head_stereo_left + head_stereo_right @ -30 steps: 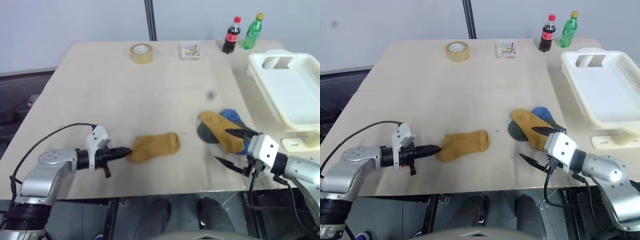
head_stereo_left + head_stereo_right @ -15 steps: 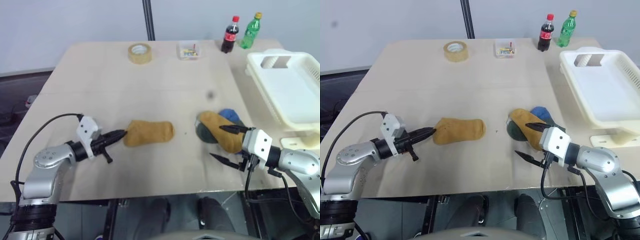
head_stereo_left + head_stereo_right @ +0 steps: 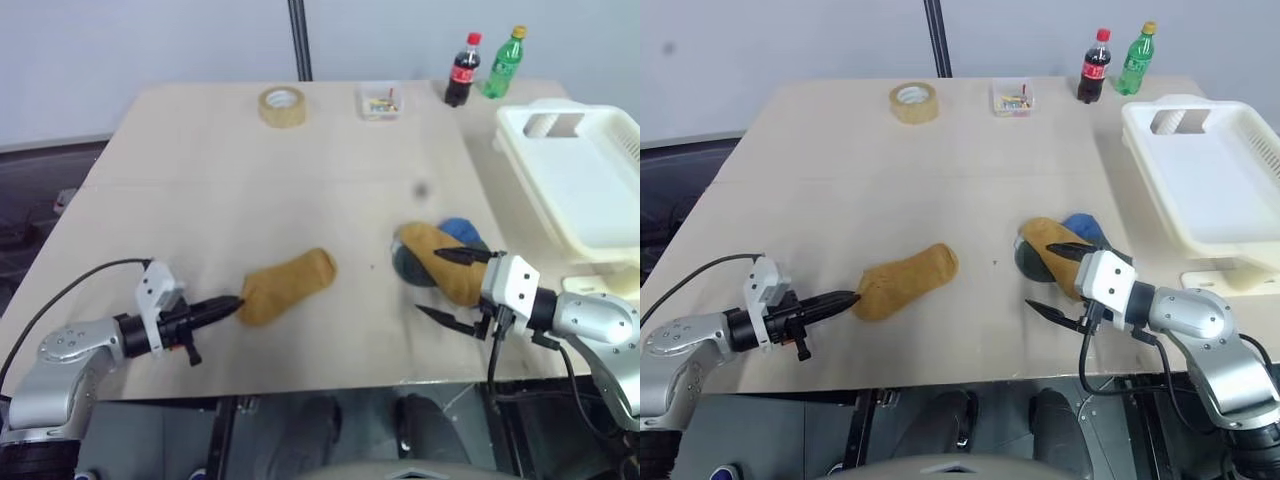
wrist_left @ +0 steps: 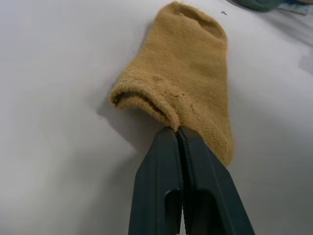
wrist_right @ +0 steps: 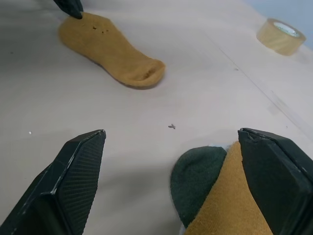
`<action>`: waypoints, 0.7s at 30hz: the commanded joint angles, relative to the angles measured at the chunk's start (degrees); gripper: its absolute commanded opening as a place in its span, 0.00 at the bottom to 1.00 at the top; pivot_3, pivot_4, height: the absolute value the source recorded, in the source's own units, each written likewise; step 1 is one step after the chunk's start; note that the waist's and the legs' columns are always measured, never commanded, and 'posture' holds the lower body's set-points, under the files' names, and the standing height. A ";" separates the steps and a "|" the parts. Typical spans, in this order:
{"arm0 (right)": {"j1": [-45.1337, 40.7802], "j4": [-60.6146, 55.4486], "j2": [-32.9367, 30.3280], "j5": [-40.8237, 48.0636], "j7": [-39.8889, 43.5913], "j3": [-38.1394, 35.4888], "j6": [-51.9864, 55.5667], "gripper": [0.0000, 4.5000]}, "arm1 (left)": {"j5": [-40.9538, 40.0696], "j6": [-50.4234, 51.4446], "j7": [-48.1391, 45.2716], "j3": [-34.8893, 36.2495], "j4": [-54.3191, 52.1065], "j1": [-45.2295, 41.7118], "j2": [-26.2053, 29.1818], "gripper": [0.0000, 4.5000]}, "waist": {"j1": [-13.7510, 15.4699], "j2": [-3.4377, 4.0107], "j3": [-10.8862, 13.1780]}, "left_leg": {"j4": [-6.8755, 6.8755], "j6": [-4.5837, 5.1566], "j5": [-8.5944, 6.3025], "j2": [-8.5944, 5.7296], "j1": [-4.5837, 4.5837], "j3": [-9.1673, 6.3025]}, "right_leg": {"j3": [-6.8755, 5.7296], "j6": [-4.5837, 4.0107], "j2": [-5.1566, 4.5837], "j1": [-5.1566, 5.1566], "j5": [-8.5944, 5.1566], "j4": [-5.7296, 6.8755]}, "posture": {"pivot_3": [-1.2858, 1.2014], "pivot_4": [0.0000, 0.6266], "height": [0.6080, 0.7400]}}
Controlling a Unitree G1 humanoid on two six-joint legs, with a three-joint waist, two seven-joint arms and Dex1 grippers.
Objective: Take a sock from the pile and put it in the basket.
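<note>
A mustard yellow sock point(image 3: 285, 285) lies slantwise on the table, apart from the pile point(image 3: 440, 258) of mustard, blue and dark green socks to its right. My left gripper point(image 3: 235, 302) is shut on the sock's near cuff edge; the left wrist view shows the fingertips point(image 4: 168, 139) pinching the cuff point(image 4: 146, 100). My right gripper point(image 3: 428, 282) stands open at the near side of the pile, one finger over the mustard sock on top and one lower, holding nothing. The white basket point(image 3: 512, 150) sits at the table's right edge, beyond the pile.
Along the far edge stand a tape roll point(image 3: 283, 105), a small clear box point(image 3: 381, 101), a cola bottle point(image 3: 461, 70) and a green bottle point(image 3: 505, 62). A white part point(image 3: 600, 287) lies near the basket's front corner. The table's front edge runs just below both grippers.
My left gripper has drawn back toward the near left, dragging the mustard sock with it; the sock now lies slanted. The right gripper stays open by the pile.
</note>
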 commanded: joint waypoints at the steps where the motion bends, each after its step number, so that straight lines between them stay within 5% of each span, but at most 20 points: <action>1: -2.37 0.52 0.64 0.67 1.00 1.60 -0.23 1.00 | -1.26 0.08 1.08 2.32 -0.63 -1.03 0.04 0.23 | -0.20 0.00 0.00 | 0.00 0.00 0.00 0.00 0.00 0.01 | 0.01 0.00 0.00 0.00 0.00 0.00 | 0.52 0.24 1.00; 5: -6.17 3.89 3.11 0.90 1.30 4.95 1.07 1.00 | -2.71 1.19 2.80 4.21 -1.68 -0.61 -1.08 0.61 | -0.72 -0.01 0.00 | -0.01 0.00 0.00 0.03 0.02 0.05 | 0.07 0.00 -0.01 -0.02 0.01 0.00 | 0.52 0.24 1.00; 15: -17.64 12.77 14.69 -1.78 -0.99 12.72 0.56 1.00 | -5.60 5.24 10.67 8.54 -12.95 9.75 -6.40 0.61 | -0.51 -0.01 0.01 | -0.07 -0.05 -0.03 0.10 0.01 0.06 | 0.09 -0.04 0.01 -0.07 0.02 -0.05 | 0.52 0.24 1.00; 21: -18.42 13.76 16.42 -3.83 -0.54 14.73 -1.47 1.00 | -2.45 8.19 19.49 5.18 -17.39 13.53 -9.99 0.61 | -0.43 0.02 0.02 | -0.07 -0.07 -0.04 0.05 0.00 0.03 | 0.06 -0.05 0.02 -0.06 0.03 -0.06 | 0.52 0.24 1.00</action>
